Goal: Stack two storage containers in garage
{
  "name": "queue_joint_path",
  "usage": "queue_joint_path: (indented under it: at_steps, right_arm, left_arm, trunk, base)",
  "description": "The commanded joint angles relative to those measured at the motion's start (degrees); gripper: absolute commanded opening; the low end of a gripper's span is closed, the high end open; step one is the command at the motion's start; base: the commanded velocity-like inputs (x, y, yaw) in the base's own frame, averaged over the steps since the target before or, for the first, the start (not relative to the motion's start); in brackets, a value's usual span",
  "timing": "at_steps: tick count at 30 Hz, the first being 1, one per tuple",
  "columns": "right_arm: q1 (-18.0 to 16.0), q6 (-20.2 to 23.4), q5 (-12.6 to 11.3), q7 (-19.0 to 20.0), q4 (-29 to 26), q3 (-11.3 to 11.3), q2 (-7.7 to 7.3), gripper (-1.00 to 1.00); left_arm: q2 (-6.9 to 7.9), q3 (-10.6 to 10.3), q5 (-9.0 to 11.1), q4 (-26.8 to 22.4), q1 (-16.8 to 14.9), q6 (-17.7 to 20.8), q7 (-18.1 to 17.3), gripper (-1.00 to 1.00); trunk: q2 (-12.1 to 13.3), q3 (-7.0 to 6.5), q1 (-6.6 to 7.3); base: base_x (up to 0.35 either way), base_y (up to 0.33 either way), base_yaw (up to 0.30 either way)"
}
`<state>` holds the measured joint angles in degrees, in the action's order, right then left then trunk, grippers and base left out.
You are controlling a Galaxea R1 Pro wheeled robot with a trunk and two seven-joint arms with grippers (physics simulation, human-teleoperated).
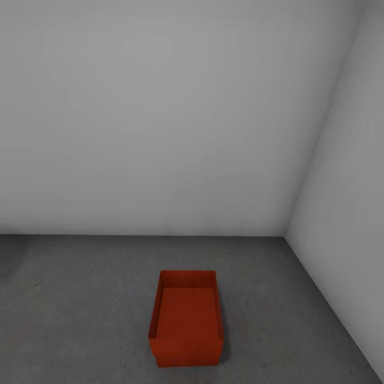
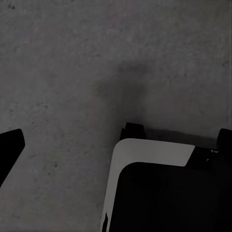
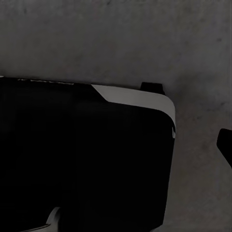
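One red-orange storage container (image 1: 186,320) is set down on the dark grey floor (image 1: 80,309), close to the corner where two plain white walls (image 1: 160,106) meet. Nothing is stacked on it yet, so the second box is judged still to be brought. The floor looks flat and a little spotty. The jaws are released, not clenched.
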<state>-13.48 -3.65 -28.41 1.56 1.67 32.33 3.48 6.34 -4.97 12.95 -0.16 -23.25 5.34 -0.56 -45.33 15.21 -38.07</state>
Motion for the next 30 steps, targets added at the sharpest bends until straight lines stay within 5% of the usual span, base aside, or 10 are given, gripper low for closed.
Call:
queue_joint_path:
  at_steps: [1, 30]
  right_arm:
    - [-0.08, -0.31, -0.6, 0.16, 0.18, 0.46, 0.04, 1.0]
    - [-0.06, -0.31, -0.6, 0.11, 0.18, 0.51, 0.04, 1.0]
  left_arm:
    - [0.0, -0.5, 0.59, -0.02, -0.04, 0.21, -0.06, 1.0]
    - [0.06, -0.48, 0.59, -0.02, -0.04, 0.11, 0.03, 1.0]
  trunk:
    - [-0.05, -0.02, -0.01]
    - [-0.05, -2.63, -0.01]
  base:
    - [0.0, 0.0, 0.0]
    - [0.0, 0.0, 0.0]
